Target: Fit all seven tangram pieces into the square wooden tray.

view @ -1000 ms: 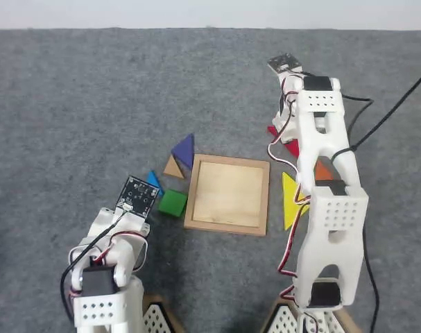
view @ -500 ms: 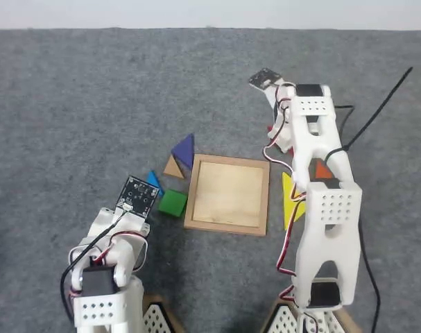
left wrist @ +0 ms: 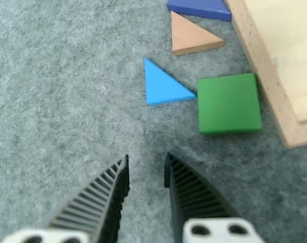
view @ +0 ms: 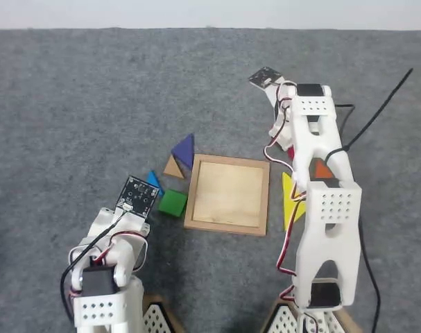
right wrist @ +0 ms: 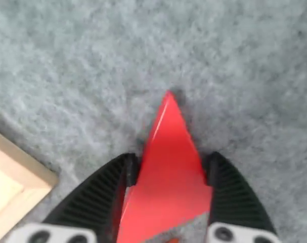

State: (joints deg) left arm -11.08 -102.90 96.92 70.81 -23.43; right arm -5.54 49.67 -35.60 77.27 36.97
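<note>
My right tool [right wrist: 169, 161] is closing on the flat red triangle [right wrist: 168, 136]. Its sloped edges could squirt it out short of the square wooden tray [right wrist: 16, 187]. My left tool [left wrist: 146, 161] is apart and empty.

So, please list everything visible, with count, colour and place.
tray: 1, wood, centre
blue triangle: 1, dark blue, tray's far-left corner
tan triangle: 1, tan, beside it
small triangle: 1, light blue, tray's left
square: 1, green, tray's left edge
yellow triangle: 1, yellow, tray's right
orange piece: 1, orange, under right arm
red triangle: 1, red, tray's far right
mat: 1, grey, underneath
left gripper: 1, black, open, near square
right gripper: 1, black, closing on red triangle
</note>
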